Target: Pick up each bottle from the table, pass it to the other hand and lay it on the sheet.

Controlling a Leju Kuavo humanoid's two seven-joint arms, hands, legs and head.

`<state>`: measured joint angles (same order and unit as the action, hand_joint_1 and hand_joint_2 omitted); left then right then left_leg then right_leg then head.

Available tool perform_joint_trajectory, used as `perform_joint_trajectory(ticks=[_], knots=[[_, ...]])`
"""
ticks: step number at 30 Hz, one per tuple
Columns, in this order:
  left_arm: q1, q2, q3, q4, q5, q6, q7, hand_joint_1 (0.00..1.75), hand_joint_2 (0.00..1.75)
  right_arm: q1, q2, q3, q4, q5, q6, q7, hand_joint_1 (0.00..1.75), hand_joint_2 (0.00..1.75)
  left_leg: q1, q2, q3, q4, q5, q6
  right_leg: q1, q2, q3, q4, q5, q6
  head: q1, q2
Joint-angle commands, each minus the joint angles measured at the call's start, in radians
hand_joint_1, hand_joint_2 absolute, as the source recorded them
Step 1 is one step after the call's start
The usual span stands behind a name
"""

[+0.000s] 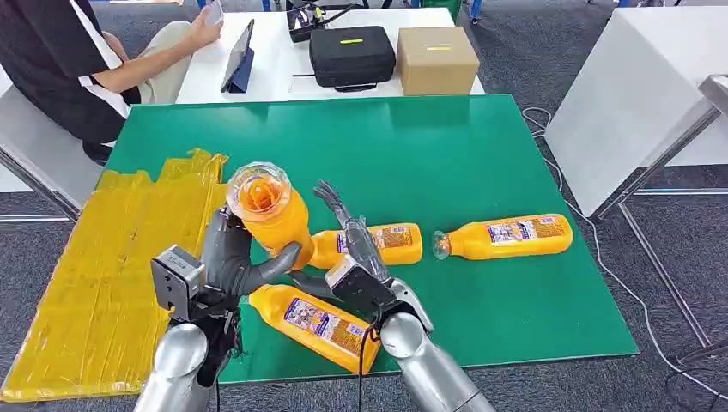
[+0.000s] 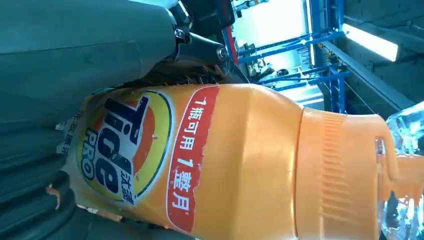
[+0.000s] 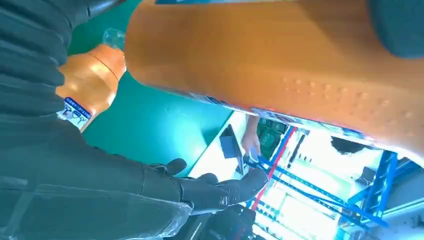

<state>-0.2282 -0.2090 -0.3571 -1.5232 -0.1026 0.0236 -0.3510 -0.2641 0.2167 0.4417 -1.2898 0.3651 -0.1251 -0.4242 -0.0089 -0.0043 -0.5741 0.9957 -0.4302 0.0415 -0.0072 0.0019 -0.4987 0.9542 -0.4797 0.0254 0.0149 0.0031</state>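
Four orange bottles on or above the green table [image 1: 481, 154]. One raised bottle [image 1: 268, 216] held upright over the table's near-left part, clear cap toward the camera, gripped by the left hand [image 1: 230, 257]: fingers [image 1: 225, 245] wrapped round the body, thumb across its lower front. In the left wrist view, same bottle [image 2: 235, 160] close up with red and yellow label, dark fingers behind it. Right hand [image 1: 356, 257] just beside the raised bottle, fingers [image 1: 330, 199] spread and extended, holding nothing; in the right wrist view, dark fingers [image 3: 220, 192] stretched below the orange body [image 3: 280, 75], apart from it. Second bottle [image 1: 382, 243] lying behind the right hand. Third bottle [image 1: 506, 237] lying farther right, cap pointing left. Fourth bottle [image 1: 319, 324] lying near the front edge, partly under the right arm. Yellow sheet [image 1: 112, 257] at the table's left, nothing on it. Seated person [image 1: 69, 60] at far left beside a white desk [image 1: 275, 51] carrying a black case [image 1: 352, 53] and a cardboard box [image 1: 436, 58].
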Motion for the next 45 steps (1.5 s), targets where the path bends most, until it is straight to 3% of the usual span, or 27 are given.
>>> perform_joint_trajectory(ticks=[1,8,15,18,20,21,22,26,35,45], knots=[[-0.019,0.008,0.029,0.023,0.000,-0.003,0.000,1.75,1.75,-0.009,-0.029,-0.016,-0.018,-0.001,0.005,0.006,0.00,1.75,0.001,0.000,0.002,0.000,-0.001,-0.003,0.001,-0.001,0.003,-0.002,0.000,-0.001,0.000,0.000],[-0.015,0.009,0.032,0.020,-0.001,-0.004,0.000,1.75,1.75,-0.004,-0.029,-0.020,-0.024,0.005,-0.005,0.000,0.00,1.75,0.001,0.000,0.002,0.000,-0.001,-0.003,0.001,-0.001,0.003,-0.001,0.000,-0.001,0.000,0.000],[0.157,0.058,0.197,-0.022,0.031,0.015,-0.114,1.75,1.75,0.242,-0.141,-0.102,-0.336,0.123,-0.148,-0.033,0.00,1.75,0.001,-0.001,0.007,-0.004,-0.001,-0.003,0.001,-0.001,0.008,-0.006,-0.001,-0.001,0.000,0.000],[0.180,0.059,0.238,-0.018,-0.244,0.221,-0.117,1.75,1.75,0.312,-0.181,-0.141,-0.436,0.330,-0.282,0.015,0.00,1.75,0.001,-0.001,0.003,-0.001,-0.002,-0.003,0.001,-0.002,0.005,-0.003,-0.002,-0.001,0.000,0.000],[0.193,0.058,0.268,-0.007,-0.338,0.290,-0.117,1.75,1.75,0.350,-0.209,-0.165,-0.481,0.397,-0.340,0.038,0.00,1.75,0.000,-0.002,0.000,-0.001,-0.001,-0.002,0.000,-0.003,0.001,-0.002,-0.001,0.000,0.000,0.000],[0.209,0.088,0.272,0.015,-0.567,0.403,-0.094,1.75,1.75,0.383,-0.257,-0.197,-0.512,0.444,-0.442,0.080,0.00,1.75,0.001,-0.002,0.001,-0.002,-0.001,-0.003,0.001,-0.003,0.002,-0.003,-0.001,0.000,0.000,0.000],[0.221,0.093,0.283,0.022,-0.587,0.416,-0.106,1.75,1.75,0.406,-0.300,-0.221,-0.535,0.403,-0.456,0.079,0.00,1.75,0.000,-0.003,0.001,-0.002,-0.001,-0.002,0.000,-0.003,0.002,-0.003,-0.001,0.000,0.000,0.000],[0.195,0.112,0.286,0.075,-0.752,0.491,-0.083,1.75,1.75,0.442,-0.317,-0.299,-0.564,0.315,-0.450,0.038,0.00,1.75,0.000,-0.003,-0.001,-0.001,-0.001,-0.002,0.000,-0.004,0.000,-0.003,-0.001,0.000,0.000,0.000],[0.112,0.148,0.302,0.170,-1.074,0.600,0.079,1.75,1.75,0.391,-0.255,-0.283,-0.541,0.362,-0.412,0.076,0.00,1.75,0.000,-0.001,0.000,-0.001,0.000,-0.004,0.000,-0.002,0.000,-0.002,0.000,-0.002,0.000,0.000],[0.051,0.185,0.317,0.283,-1.394,0.590,0.255,1.75,1.75,0.361,-0.246,-0.288,-0.513,0.357,-0.379,0.074,0.00,1.75,0.001,0.000,0.001,-0.001,-0.001,-0.003,0.000,-0.001,0.001,-0.002,-0.001,-0.001,0.000,0.000]])
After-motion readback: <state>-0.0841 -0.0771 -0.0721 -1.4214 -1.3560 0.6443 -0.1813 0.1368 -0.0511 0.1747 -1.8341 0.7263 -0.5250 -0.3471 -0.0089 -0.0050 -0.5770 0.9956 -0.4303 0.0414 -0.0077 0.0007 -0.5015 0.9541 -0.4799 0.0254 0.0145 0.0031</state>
